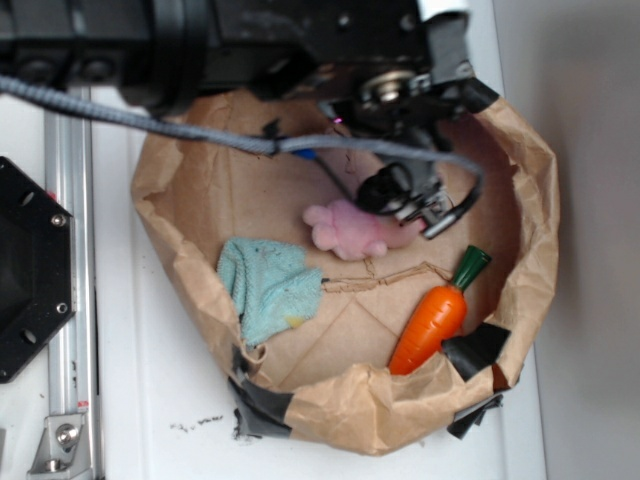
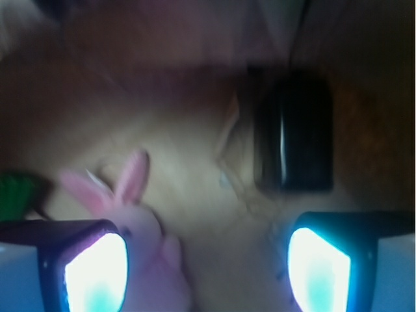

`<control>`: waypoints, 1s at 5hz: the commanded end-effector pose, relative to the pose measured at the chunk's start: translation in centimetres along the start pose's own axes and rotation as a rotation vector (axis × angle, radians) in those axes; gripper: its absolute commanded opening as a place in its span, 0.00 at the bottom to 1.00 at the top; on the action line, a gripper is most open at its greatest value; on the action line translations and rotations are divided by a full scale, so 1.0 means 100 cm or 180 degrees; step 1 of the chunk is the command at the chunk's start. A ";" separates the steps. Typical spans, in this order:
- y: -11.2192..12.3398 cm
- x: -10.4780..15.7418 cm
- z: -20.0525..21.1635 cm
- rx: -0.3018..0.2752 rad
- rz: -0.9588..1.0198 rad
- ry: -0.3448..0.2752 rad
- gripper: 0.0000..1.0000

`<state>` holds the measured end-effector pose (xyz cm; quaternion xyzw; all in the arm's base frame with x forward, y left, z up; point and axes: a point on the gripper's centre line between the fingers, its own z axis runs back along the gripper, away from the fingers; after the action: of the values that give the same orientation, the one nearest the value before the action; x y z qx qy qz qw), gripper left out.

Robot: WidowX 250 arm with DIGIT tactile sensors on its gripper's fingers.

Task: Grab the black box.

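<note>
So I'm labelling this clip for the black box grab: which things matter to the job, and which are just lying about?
Part of the job:
black box
gripper, open, nothing between its fingers

Just lying about:
pink plush bunny
toy carrot
light blue cloth
brown paper bag holding them all

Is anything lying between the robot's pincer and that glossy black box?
In the wrist view, only bare brown paper separates the open pincer from the glossy black box; the pink plush bunny sits beside one finger.
</note>
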<state>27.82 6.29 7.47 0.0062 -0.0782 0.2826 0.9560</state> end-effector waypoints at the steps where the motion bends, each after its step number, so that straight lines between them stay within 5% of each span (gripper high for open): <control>1: -0.005 -0.010 0.007 -0.0142 -0.0007 -0.0154 1.00; 5: 0.026 0.021 0.006 -0.0043 0.0174 -0.0380 1.00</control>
<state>27.60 8.23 6.81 0.0133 -0.1064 0.2974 0.9487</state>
